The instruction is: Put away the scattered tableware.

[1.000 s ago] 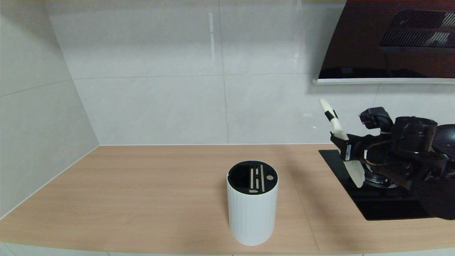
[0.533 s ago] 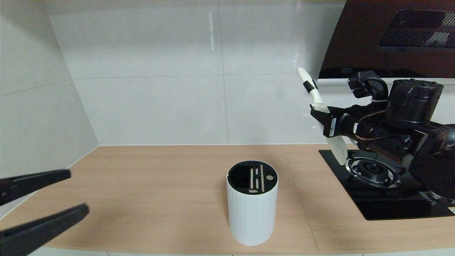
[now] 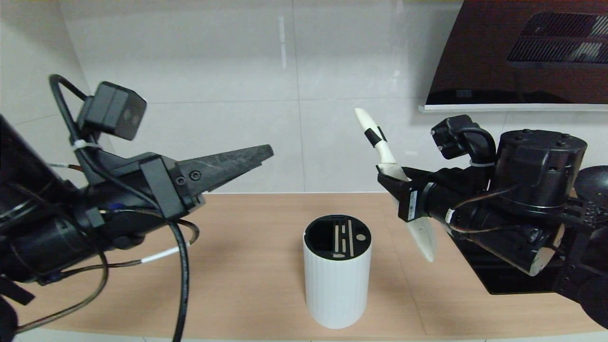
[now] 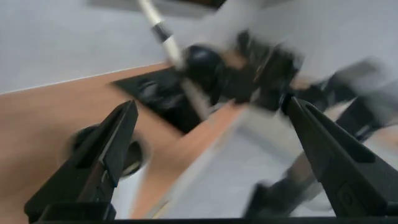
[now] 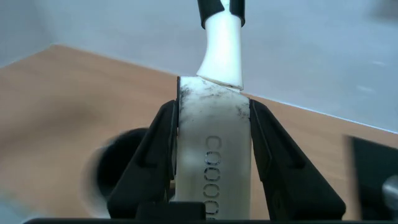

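Observation:
A white knife (image 3: 424, 237) with a black band on its handle is held by my right gripper (image 3: 403, 202), which is shut on it where blade meets handle. The blade points down and the handle slants up to the left. It hangs to the right of, and above, the white ribbed holder (image 3: 337, 285) with a black slotted top. In the right wrist view the knife (image 5: 214, 124) sits between the fingers (image 5: 158, 149), with the holder (image 5: 115, 171) blurred below. My left gripper (image 3: 259, 159) hangs open left of the holder, well above the counter; its fingers (image 4: 102, 165) are wide apart and hold nothing.
A black gas hob (image 3: 498, 278) is set into the wooden counter (image 3: 237, 256) at the right, under a dark range hood (image 3: 522, 57). White tiled walls close the back and left. Bare counter lies left of and behind the holder.
My right arm has carried the knife leftward from over the hob to beside the holder. My left arm has risen into view from the lower left, its gripper open.

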Robot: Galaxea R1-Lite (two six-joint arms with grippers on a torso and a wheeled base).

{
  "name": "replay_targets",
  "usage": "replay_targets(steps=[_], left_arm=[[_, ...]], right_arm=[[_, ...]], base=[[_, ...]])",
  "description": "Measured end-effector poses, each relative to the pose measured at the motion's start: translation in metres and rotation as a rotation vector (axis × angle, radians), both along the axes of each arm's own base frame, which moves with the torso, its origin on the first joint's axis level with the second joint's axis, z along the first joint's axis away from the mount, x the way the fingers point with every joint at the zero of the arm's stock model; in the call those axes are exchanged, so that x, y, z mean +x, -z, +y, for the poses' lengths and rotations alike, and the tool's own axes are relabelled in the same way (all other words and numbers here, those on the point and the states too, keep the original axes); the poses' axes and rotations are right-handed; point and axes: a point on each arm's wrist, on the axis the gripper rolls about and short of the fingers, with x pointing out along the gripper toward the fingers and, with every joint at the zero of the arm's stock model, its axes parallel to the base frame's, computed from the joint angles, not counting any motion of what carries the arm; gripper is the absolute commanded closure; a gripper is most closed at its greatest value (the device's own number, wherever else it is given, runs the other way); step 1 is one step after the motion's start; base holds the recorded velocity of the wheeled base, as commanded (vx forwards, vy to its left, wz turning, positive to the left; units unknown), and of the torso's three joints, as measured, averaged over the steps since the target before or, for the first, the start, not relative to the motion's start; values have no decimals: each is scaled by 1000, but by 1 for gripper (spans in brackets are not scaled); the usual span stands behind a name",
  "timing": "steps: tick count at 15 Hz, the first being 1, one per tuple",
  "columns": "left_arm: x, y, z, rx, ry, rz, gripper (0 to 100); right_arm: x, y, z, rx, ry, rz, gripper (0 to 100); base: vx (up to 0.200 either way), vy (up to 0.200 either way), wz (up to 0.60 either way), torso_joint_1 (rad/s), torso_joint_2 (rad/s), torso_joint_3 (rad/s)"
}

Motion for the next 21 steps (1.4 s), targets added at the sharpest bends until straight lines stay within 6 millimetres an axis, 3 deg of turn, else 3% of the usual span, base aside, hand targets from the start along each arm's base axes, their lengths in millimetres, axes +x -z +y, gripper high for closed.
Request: replay_targets(steps=[3, 7, 13, 21], left_arm=[[12, 33, -22, -27, 63, 39, 0], [20, 56, -46, -14, 69, 94, 0], [31, 46, -60, -57, 7, 49, 0], [31, 44, -60, -75, 9, 19, 0]], right_arm=[[-28, 0, 22, 11, -59, 9, 100], [-42, -1, 31, 28, -109, 14, 100], [-66, 9, 51, 14, -219, 39, 100], [-71, 18, 59, -1, -249, 50, 100]], base=[[0, 0, 0, 0, 0, 0], [0, 0, 0, 0, 0, 0], [0, 0, 0, 0, 0, 0], [0, 0, 0, 0, 0, 0]])
